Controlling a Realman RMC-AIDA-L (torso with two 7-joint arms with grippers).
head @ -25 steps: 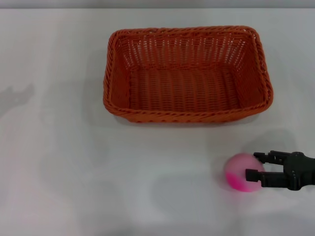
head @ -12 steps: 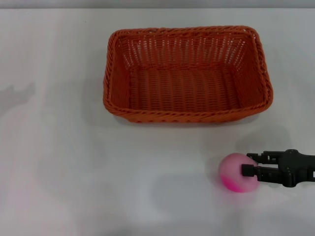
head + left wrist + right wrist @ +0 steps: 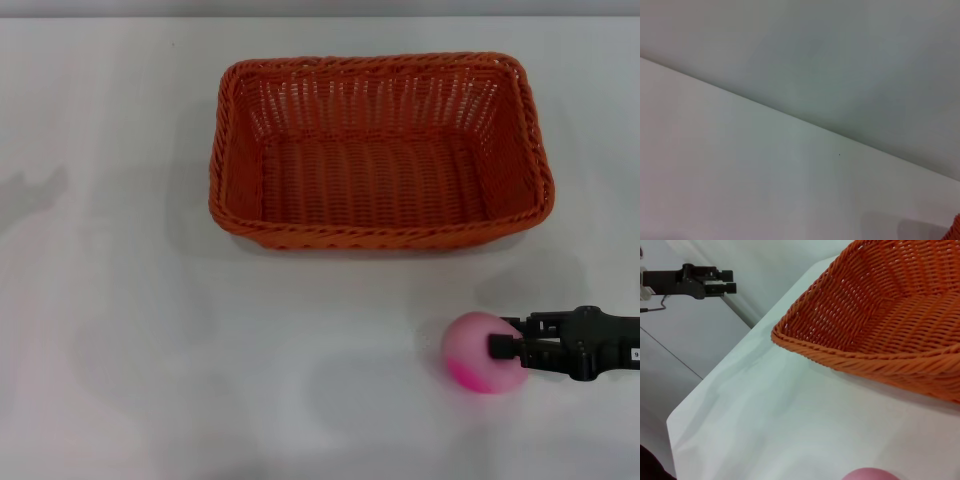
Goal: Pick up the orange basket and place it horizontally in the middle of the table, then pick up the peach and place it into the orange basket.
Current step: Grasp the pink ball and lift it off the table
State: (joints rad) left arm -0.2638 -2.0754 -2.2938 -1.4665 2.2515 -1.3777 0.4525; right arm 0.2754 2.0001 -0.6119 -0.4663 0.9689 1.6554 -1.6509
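**Right pincer closing on peach, near basket**

Orange basket [image 3: 380, 150] lying lengthwise mid-tabletop [image 3: 120, 350], open side up; pale-pink peach [image 3: 483, 351] in front of its right end, well apart, magenta side low; right pincer [image 3: 508, 338] reaching in from the right edge, still closing on the peach; left pincer [image 3: 726, 282] seen only from the right wrist, beyond the tabletop's edge, grip state unclear.
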